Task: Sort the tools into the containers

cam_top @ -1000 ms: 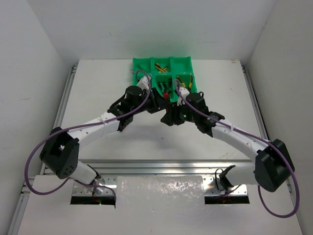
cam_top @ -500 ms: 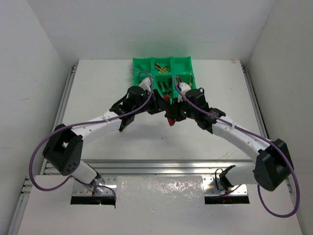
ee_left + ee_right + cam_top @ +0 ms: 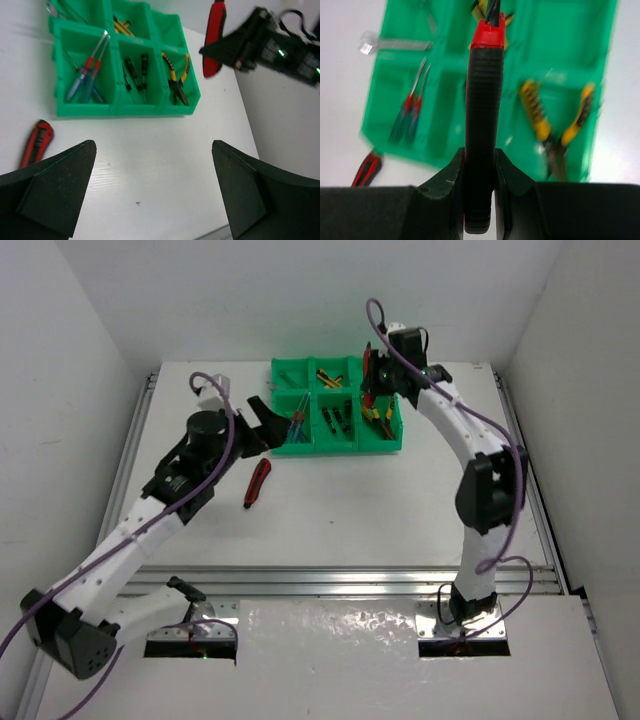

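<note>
Right claw [image 3: 368, 372], from above, pinched a red-black knife [image 3: 366, 358] over the far right of the green tray [image 3: 330, 448], probably to drop it in; left claw [image 3: 265, 422] stood spread by the tray's left edge. Its wrist view showed blue-red screwdrivers [image 3: 86, 80], dark screwdrivers [image 3: 136, 72] and pliers [image 3: 176, 80] in the near compartments, another knife [image 3: 34, 149] on the counter [image 3: 150, 135]. Right wrist view showed the held knife gripped by its handle.

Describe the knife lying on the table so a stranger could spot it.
Find the green tray at the far side of the white table. Off its near left corner, on the table, lies a red-and-black utility knife. Unlike its twin gripped by the right end effector, nothing holds it.
</note>
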